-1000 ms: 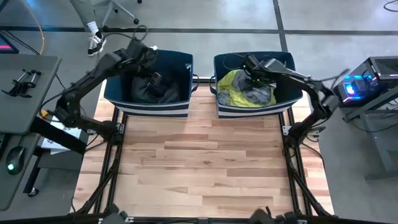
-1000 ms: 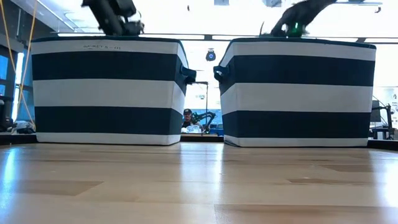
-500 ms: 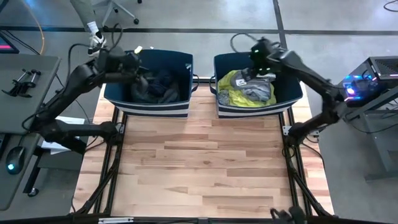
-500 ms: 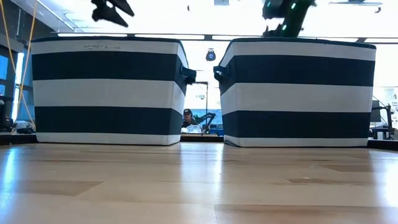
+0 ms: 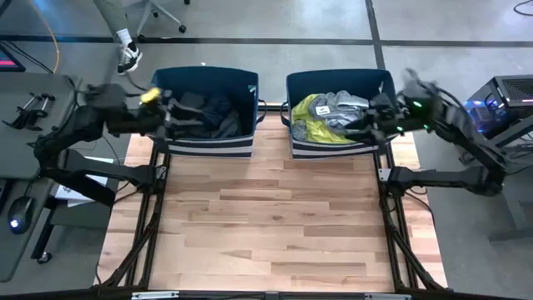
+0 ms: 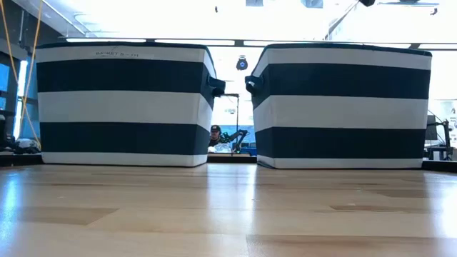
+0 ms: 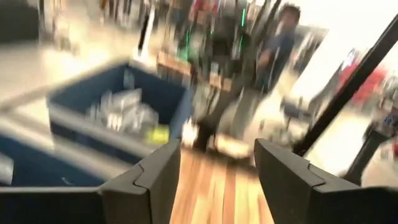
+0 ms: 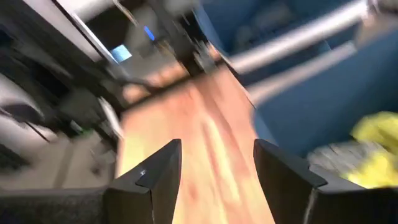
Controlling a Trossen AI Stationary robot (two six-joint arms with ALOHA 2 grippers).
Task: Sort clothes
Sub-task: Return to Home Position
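Two dark blue, white-striped fabric bins stand at the table's far edge. The left bin (image 5: 204, 148) holds dark clothes (image 5: 212, 112). The right bin (image 5: 333, 148) holds a neon yellow garment (image 5: 310, 123) with grey and white clothes (image 5: 346, 104) on it. My left gripper (image 5: 173, 117) is open and empty at the left bin's left wall, and its wrist view (image 7: 217, 149) shows nothing between the fingers. My right gripper (image 5: 371, 121) is open and empty at the right bin's right side, as its wrist view (image 8: 217, 149) also shows.
The bare wooden tabletop (image 5: 266, 217) lies in front of the bins. A desk with a mouse (image 5: 17, 221) stands off the left side, and a lit computer case (image 5: 500, 104) off the right. A person's legs (image 5: 125, 42) show on the floor behind the table.
Both grippers have risen out of their bins. They have barely moved sideways, both turning to point inward across the bins. The clothes lie in the bins.
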